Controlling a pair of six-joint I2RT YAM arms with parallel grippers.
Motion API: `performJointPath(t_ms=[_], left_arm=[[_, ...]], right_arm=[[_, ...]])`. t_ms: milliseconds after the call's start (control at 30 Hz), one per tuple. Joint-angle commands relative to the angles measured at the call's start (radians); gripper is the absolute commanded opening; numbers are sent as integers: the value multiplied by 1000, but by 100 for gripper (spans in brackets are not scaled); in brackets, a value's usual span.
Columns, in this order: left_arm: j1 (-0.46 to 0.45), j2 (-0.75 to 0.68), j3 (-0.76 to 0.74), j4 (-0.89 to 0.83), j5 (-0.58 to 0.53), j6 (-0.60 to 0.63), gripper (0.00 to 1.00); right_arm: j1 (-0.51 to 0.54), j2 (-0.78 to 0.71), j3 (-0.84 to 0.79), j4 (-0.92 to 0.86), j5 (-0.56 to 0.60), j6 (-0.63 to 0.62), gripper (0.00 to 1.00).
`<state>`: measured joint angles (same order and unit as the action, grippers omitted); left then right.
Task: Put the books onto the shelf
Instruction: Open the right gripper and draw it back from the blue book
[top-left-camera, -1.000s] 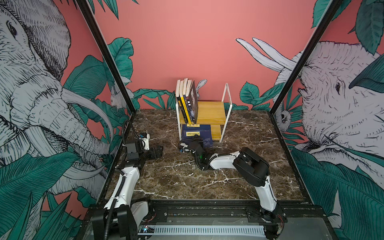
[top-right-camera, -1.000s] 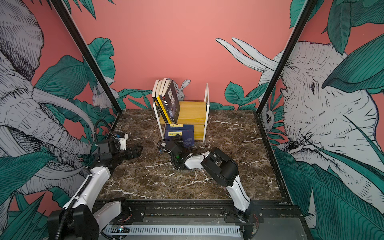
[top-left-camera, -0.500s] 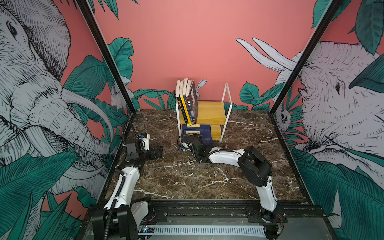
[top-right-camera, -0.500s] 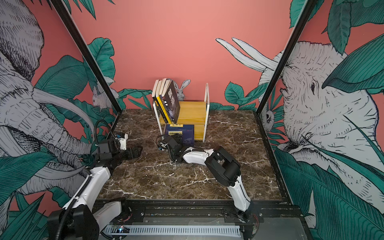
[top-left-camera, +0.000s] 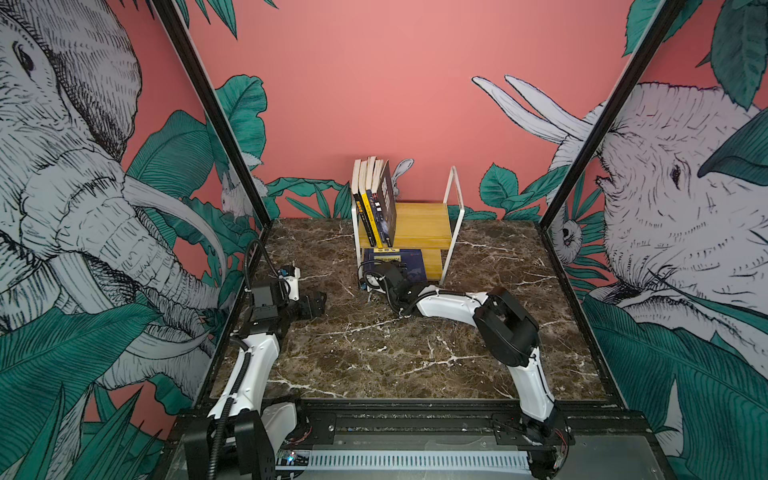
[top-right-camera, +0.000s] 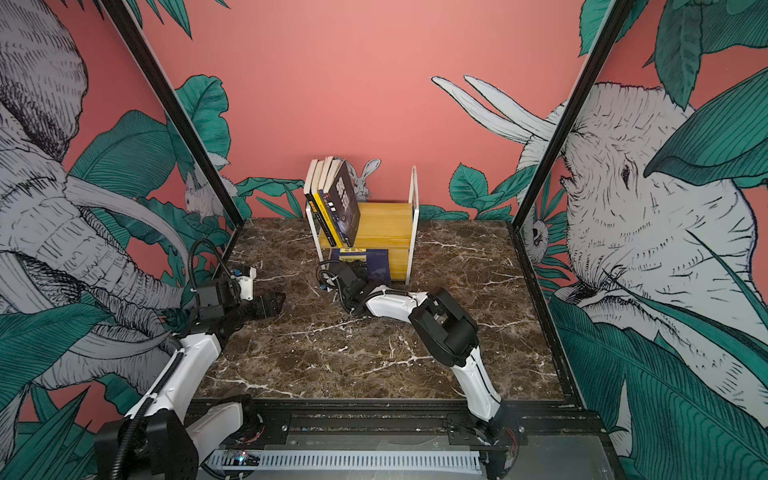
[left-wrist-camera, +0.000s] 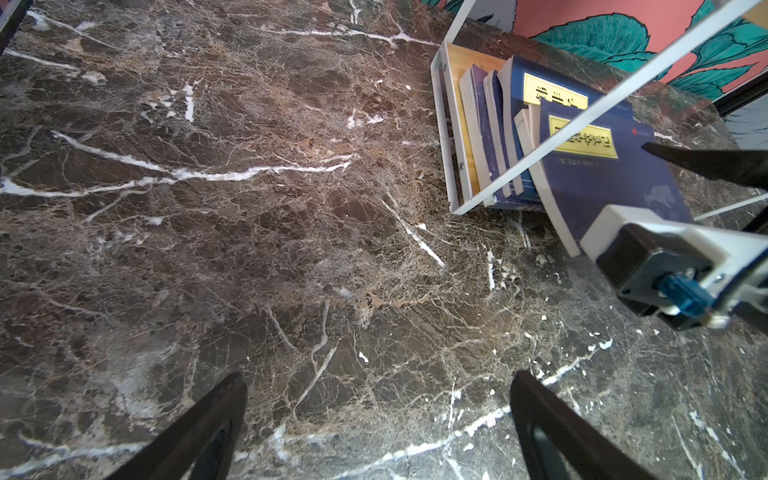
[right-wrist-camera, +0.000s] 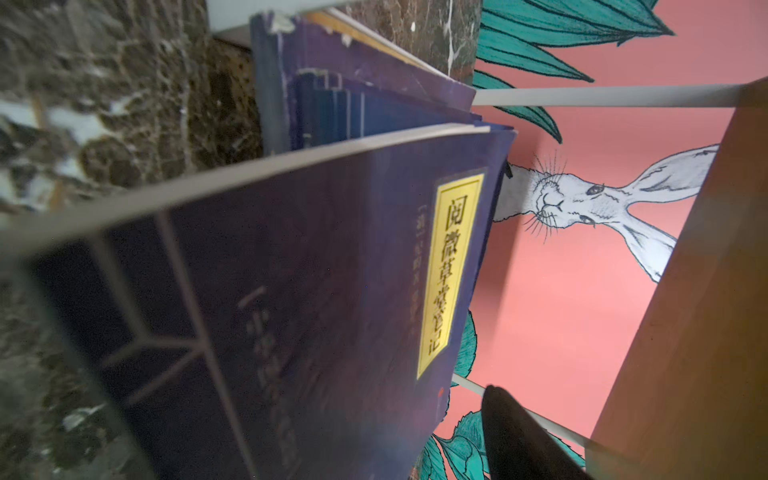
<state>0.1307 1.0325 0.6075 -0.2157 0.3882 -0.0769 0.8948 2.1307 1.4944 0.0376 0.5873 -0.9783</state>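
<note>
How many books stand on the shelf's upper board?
4, leaning together at its left end: black spine, yellow spine, navy spine, then the black cover with white characters; thin ones may hide between.

Both top views are bright, evenly lit from above and sharp; shadows on the table (top-left-camera: 374, 353) are faint, and the posts (top-left-camera: 208, 104) splay outward at the edges. The left wrist view is crisp. In the right wrist view the near book (right-wrist-camera: 291, 311) blurs, while its label (right-wrist-camera: 453, 270) is readable.
</note>
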Motion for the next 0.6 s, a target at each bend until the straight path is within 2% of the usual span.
performJointPath(t_ms=[0, 233, 567], left_arm=[[-4, -22, 9, -9, 15, 22, 99], [-4, -21, 8, -7, 17, 19, 99], [-4, -23, 8, -11, 15, 21, 99]], right_arm=[[2, -30, -1, -37, -35, 25, 78], [2, -80, 12, -204, -118, 46, 81], [-16, -175, -42, -344, -121, 34, 81]])
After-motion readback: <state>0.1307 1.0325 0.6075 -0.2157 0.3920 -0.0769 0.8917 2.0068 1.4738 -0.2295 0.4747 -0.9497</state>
